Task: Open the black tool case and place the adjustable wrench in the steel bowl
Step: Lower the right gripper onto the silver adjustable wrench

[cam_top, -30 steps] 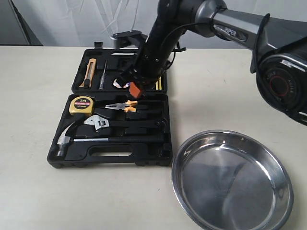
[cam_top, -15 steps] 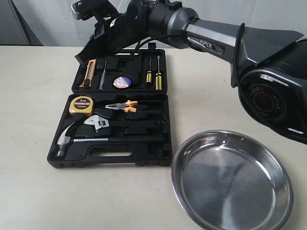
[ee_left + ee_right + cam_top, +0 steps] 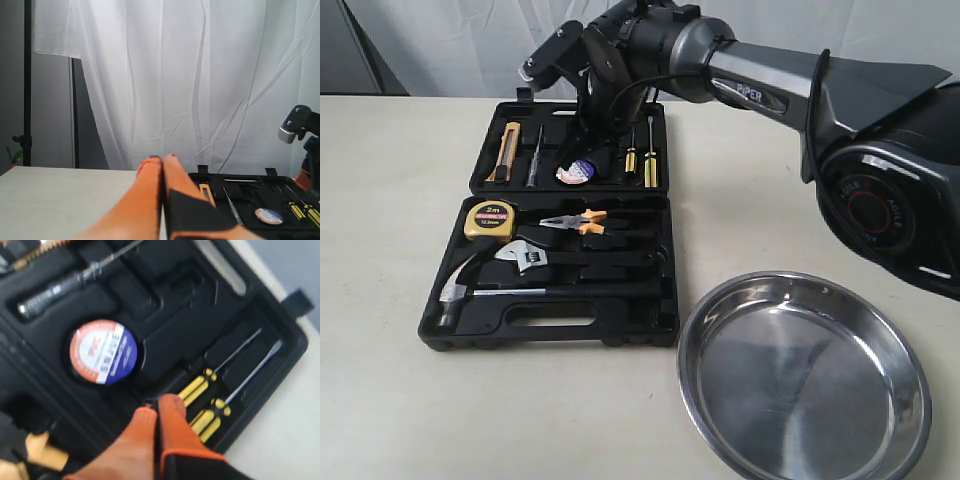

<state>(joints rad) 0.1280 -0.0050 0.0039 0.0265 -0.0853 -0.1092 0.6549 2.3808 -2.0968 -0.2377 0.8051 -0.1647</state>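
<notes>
The black tool case [image 3: 550, 325] lies open on the table, its lid flat behind the base. The adjustable wrench [image 3: 532, 258] rests in its recess in the base, silver head to the left, between the pliers and the hammer. Right of the case stands the steel bowl [image 3: 800, 380], with nothing in it. My right gripper [image 3: 157, 402] is shut and holds nothing; it hangs over the lid [image 3: 280, 325] between the tape roll and the yellow screwdrivers. My left gripper [image 3: 161, 159] is shut and holds nothing, high over the table left of the case [image 3: 235, 181].
The base also holds a yellow tape measure [image 3: 488, 220], orange-handled pliers [image 3: 575, 222] and a claw hammer [image 3: 470, 290]. In the lid sit a utility knife [image 3: 508, 150], a tape roll [image 3: 103, 352] and two yellow screwdrivers [image 3: 200, 405]. A white curtain hangs behind.
My right gripper rose from the case's hinge line, swung up and back behind the lid, then turned down over the lid. The case and the tools have not moved.
</notes>
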